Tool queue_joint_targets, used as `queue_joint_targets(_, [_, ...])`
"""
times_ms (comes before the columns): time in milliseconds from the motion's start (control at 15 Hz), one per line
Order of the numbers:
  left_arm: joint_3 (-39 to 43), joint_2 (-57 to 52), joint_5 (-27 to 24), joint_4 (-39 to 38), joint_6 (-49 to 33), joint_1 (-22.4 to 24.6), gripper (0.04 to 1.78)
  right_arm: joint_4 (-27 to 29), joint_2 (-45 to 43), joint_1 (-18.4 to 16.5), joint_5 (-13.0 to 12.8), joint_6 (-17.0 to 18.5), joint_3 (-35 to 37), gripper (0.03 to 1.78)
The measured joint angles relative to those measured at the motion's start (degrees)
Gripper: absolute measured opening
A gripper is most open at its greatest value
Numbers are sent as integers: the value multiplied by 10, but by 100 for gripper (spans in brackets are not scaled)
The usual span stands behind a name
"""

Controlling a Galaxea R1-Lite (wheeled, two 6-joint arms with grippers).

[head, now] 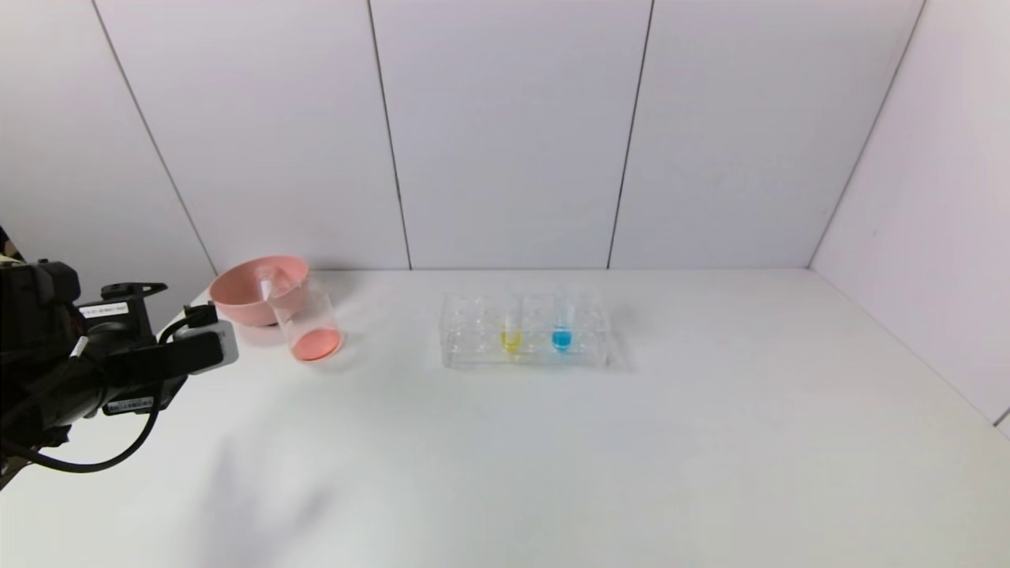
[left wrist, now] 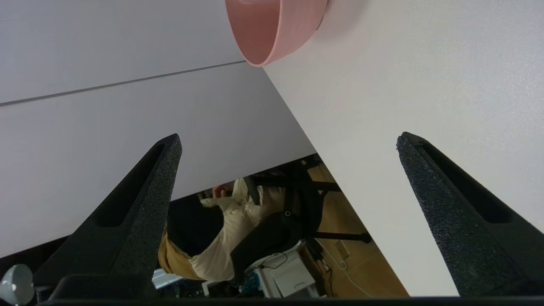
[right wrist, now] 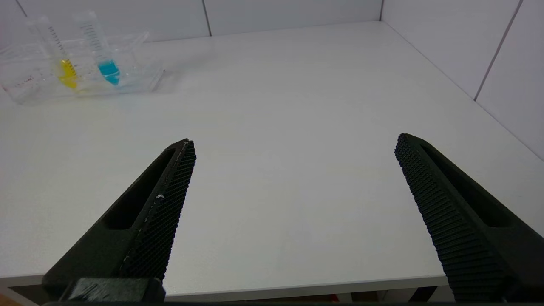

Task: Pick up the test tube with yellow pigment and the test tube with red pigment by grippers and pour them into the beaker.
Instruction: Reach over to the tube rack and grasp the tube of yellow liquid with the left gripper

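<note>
yellow-tipped clear test tube [head: 511,331]: upright in clear rack [head: 473,355], far-centre.
right gripper [right wrist: 293,144]: fingers apart, nearer.
left gripper [left wrist: 287,142]: fingers apart.

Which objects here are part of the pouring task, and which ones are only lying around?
Part of the task:
- test tube with yellow pigment, in the rack
- beaker, reddish at the bottom
- left gripper, open, near the table's left edge
- right gripper, open

Only lying around:
- blue-tipped tube
- tube rack
- pink bowl

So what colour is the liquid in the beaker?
Red-orange, pooled at the bottom of the beaker; head view shows it best.
</note>
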Motion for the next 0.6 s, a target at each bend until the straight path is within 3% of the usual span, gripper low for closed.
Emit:
queue_joint_targets(200, [-13,-2,24,-1,42,1,176,0,0,0,0,0,0,171])
queue_joint_targets(600, [-31,0,36,0,47,0,176,0,0,0,0,0,0,171])
